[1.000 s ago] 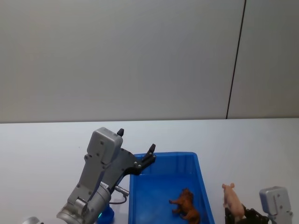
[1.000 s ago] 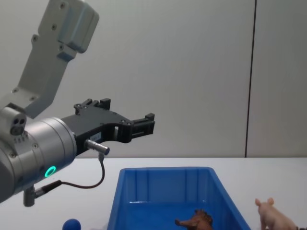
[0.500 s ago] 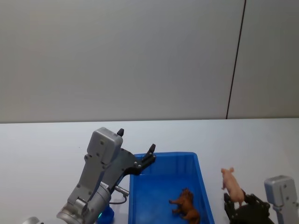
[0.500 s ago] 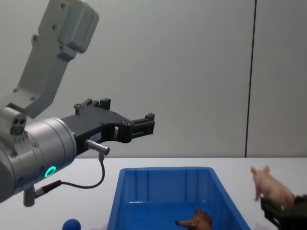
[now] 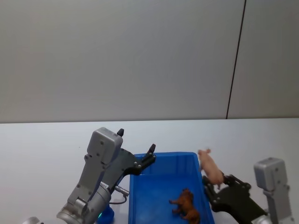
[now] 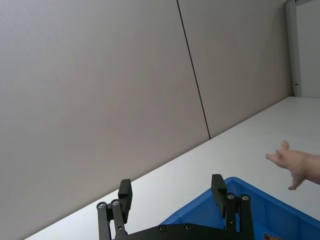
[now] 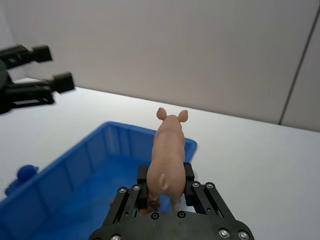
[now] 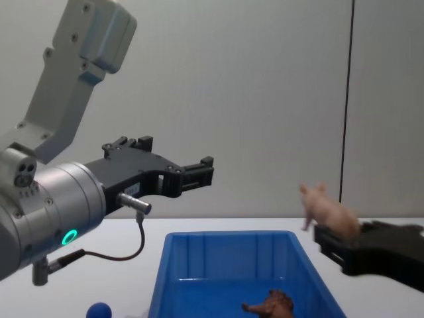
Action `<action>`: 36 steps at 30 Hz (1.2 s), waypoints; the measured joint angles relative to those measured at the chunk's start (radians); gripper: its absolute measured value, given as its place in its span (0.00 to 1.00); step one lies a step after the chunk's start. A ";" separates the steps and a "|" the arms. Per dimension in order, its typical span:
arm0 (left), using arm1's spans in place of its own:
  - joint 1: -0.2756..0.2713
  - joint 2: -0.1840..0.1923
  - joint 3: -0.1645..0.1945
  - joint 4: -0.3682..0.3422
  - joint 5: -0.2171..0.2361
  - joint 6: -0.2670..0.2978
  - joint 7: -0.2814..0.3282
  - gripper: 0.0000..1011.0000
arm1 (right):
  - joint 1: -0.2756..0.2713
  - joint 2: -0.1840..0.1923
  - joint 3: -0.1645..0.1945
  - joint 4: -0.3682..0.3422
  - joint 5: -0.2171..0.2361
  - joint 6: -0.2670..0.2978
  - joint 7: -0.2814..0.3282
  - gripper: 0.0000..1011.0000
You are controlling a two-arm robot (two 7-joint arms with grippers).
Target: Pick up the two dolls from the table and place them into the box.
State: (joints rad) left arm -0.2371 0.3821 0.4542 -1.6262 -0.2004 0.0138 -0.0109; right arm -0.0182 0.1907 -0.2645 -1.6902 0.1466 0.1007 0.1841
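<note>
My right gripper (image 5: 212,184) is shut on a pale pink pig doll (image 5: 210,168), which it holds upright above the right rim of the blue box (image 5: 163,155). The pig (image 8: 329,212) faces left, in the air over the box's right wall (image 8: 311,265). In the right wrist view the pig (image 7: 169,150) stands between the fingers, with the box (image 7: 75,165) below and ahead. A brown animal doll (image 5: 186,205) lies inside the box. My left gripper (image 5: 136,140) hangs open and empty above the box's back left corner.
A small rounded blue toy (image 8: 99,310) lies on the white table just left of the box. The table runs back to a grey wall with a dark vertical seam (image 5: 236,60). White tabletop stretches to the right of the box.
My right gripper has lifted the pig from low beside the box's right side and carried it up and leftward over the right rim. The left arm has not moved.
</note>
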 joint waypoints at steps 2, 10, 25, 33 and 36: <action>0.000 0.000 0.000 0.000 0.000 0.000 0.000 0.99 | 0.009 -0.006 -0.003 0.001 0.001 0.000 0.014 0.37; 0.000 0.000 0.000 0.000 0.000 0.000 0.000 0.99 | 0.050 -0.034 -0.017 0.029 0.006 0.006 0.072 0.40; 0.000 0.000 0.000 0.000 0.000 0.000 0.000 0.99 | 0.096 -0.066 -0.025 0.090 0.014 0.003 0.078 0.84; 0.000 0.000 0.000 0.000 0.000 0.000 0.000 0.99 | 0.075 -0.054 -0.011 0.083 0.027 -0.034 0.012 0.99; 0.000 0.000 0.000 0.000 0.000 0.000 0.000 0.99 | 0.059 -0.044 -0.003 0.073 0.035 -0.049 -0.017 0.99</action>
State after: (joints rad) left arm -0.2371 0.3821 0.4542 -1.6262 -0.2004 0.0139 -0.0109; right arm 0.0408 0.1471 -0.2678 -1.6169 0.1812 0.0520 0.1669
